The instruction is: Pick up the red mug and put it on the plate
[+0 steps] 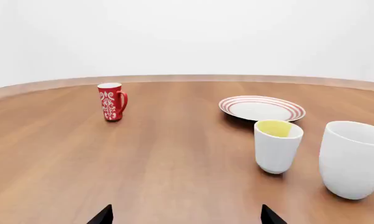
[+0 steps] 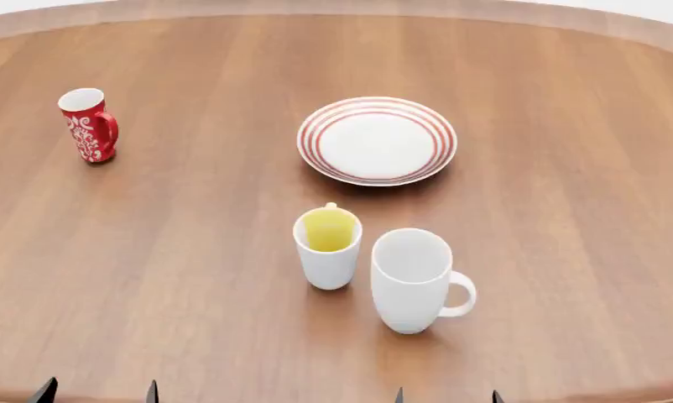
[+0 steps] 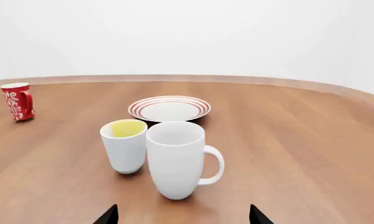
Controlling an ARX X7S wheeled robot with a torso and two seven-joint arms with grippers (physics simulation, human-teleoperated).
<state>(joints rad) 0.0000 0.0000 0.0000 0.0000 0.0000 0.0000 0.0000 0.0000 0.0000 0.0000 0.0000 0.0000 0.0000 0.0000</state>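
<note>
At the near edge of the wooden surface (image 2: 179,285), only the dark fingertips of the left gripper (image 2: 98,391) and right gripper (image 2: 446,395) show. Each pair of jaws stands wide apart, holding and touching nothing. Just beyond stand a white mug with yellow inside (image 2: 327,248) and a larger plain white mug (image 2: 413,280), close together. Farther back lies the plate (image 2: 377,140), white with red rings. The red mug (image 2: 88,124) stands upright, far left, well apart from the plate. It looks small, light, rigid, glazed and probably slippery and breakable; gripping across its body, clear of the handle, seems safest.
</note>
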